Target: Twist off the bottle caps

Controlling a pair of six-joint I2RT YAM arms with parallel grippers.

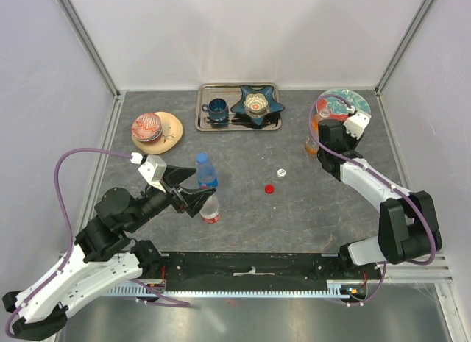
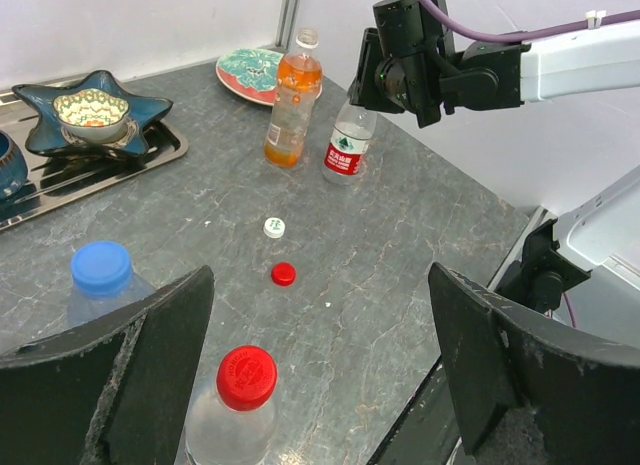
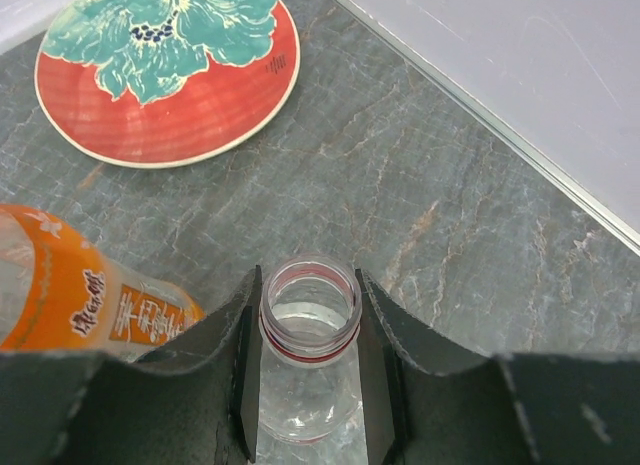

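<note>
- Red loose cap (image 2: pixel 284 274) and white loose cap (image 2: pixel 274 226) lie on the counter (image 1: pixel 331 209). The orange bottle (image 2: pixel 292 105) and a clear bottle (image 3: pixel 308 330) stand open at the far right, so the task looks half done.
- Blue cap (image 2: pixel 100 267) and second red cap (image 2: pixel 247 377) remain screwed on, at the left end effector (image 2: pixel 320 335), which is spread wide and empty.
- Right end effector (image 3: pixel 310 297) is pinched narrow on the clear bottle's neck.

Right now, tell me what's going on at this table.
Bottle caps are being unscrewed. The right gripper is clamped on the neck of an open clear bottle at the far right, beside the orange bottle, also uncapped. A white cap and a red cap lie loose in the middle. The left gripper hangs open over the blue-capped bottle and the red-capped bottle, neither opened yet.
</note>
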